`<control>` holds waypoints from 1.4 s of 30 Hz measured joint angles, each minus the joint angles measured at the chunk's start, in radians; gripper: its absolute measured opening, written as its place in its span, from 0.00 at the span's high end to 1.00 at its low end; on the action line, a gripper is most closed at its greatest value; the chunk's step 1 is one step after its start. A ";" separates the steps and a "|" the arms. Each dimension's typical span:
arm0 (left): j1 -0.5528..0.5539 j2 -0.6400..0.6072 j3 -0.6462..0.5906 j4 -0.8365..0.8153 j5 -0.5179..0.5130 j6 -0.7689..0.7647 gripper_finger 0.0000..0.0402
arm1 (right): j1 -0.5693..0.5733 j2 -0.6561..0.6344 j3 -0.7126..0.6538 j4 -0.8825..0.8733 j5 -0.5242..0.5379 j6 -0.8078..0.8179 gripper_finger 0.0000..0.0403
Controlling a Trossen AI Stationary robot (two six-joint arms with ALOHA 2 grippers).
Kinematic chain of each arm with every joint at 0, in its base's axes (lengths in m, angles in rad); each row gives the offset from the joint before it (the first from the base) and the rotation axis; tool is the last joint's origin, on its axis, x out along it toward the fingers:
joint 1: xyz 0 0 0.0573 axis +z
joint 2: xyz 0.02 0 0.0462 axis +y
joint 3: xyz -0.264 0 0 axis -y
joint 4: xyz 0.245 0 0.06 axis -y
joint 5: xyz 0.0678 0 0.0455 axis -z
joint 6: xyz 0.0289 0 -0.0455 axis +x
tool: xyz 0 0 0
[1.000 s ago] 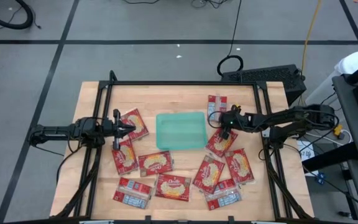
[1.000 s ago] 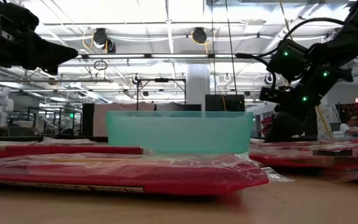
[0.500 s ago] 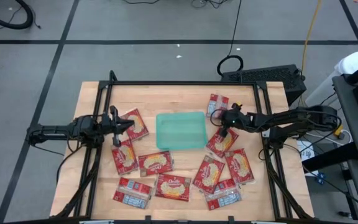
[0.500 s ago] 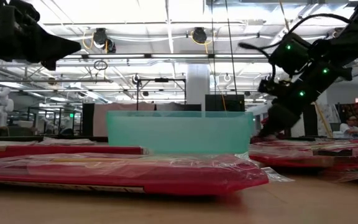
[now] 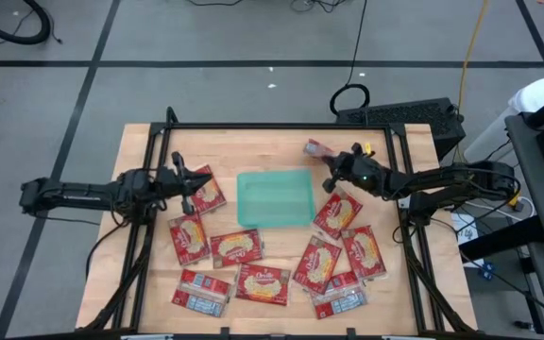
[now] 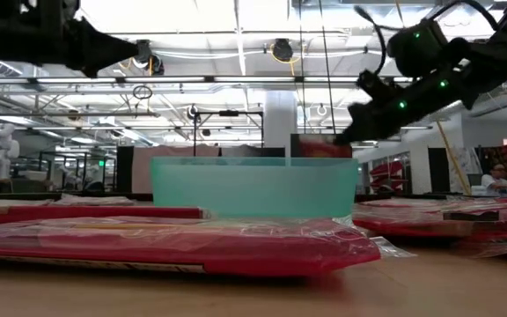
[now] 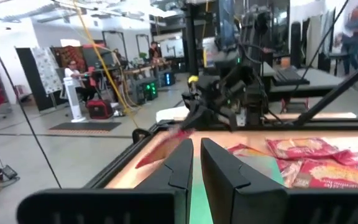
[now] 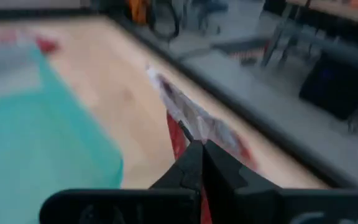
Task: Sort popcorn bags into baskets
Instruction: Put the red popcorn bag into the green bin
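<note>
Above the desk's far right quarter, the right claw is clamped on one edge of a red popcorn bag, which hangs clear of the wood just beyond the far right corner of the teal-green tray. The right wrist view confirms the pinch: both fingers meet on the packet's edge, with the tray's rim off to one side. The tray appears to hold nothing yet. Judgement: the step in hand is bringing the bag to the left claw for a handover. To do it well, the bag should travel across until it sits at the left claw, then be gripped there before the right fingers part, since a packet held by one edge may swing out of the left claw's reach. The left claw waits over the desk's left side, beside a packet, its fingers nearly together and holding nothing. Remaining packets lie scattered along the near half of the desk, several overlapping at the right.
</note>
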 joint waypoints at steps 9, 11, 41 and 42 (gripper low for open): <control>0.046 0.300 0.169 -0.009 0.035 0.037 0.75 | 0.020 0.000 0.001 0.226 -0.008 -0.013 1.00; 0.063 0.357 0.206 -0.007 0.035 0.033 0.66 | 0.037 0.000 0.002 0.265 -0.008 -0.030 1.00; 0.241 0.705 0.387 0.179 0.404 -0.037 0.38 | 0.361 0.035 0.245 0.347 -0.005 0.001 1.00; 0.237 0.724 0.386 0.186 0.428 -0.036 0.37 | 0.367 0.045 0.245 0.355 -0.005 0.006 1.00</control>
